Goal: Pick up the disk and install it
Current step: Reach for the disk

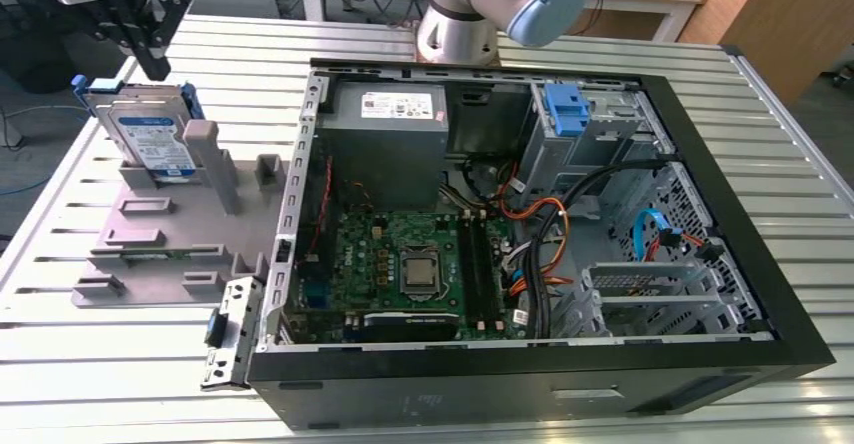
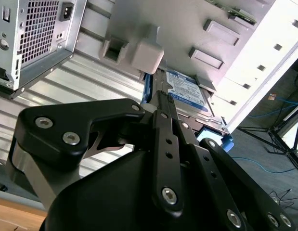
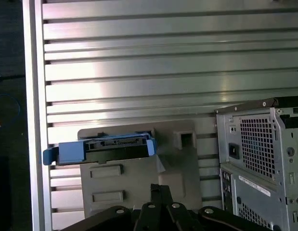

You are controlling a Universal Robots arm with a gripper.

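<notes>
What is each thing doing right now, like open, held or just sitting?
disk: leaning on its edge in the grey holder, not lifted.
gripper: close above the disk.
grey holder: carrying the disk.
computer case: lying on its side, open.
blue bracket: seated in the case's drive bay.

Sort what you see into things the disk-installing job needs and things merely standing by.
Job:
disk, propped in the grey holder
gripper, close to it
open computer case

Standing by:
power supply
motherboard
slatted table
</notes>
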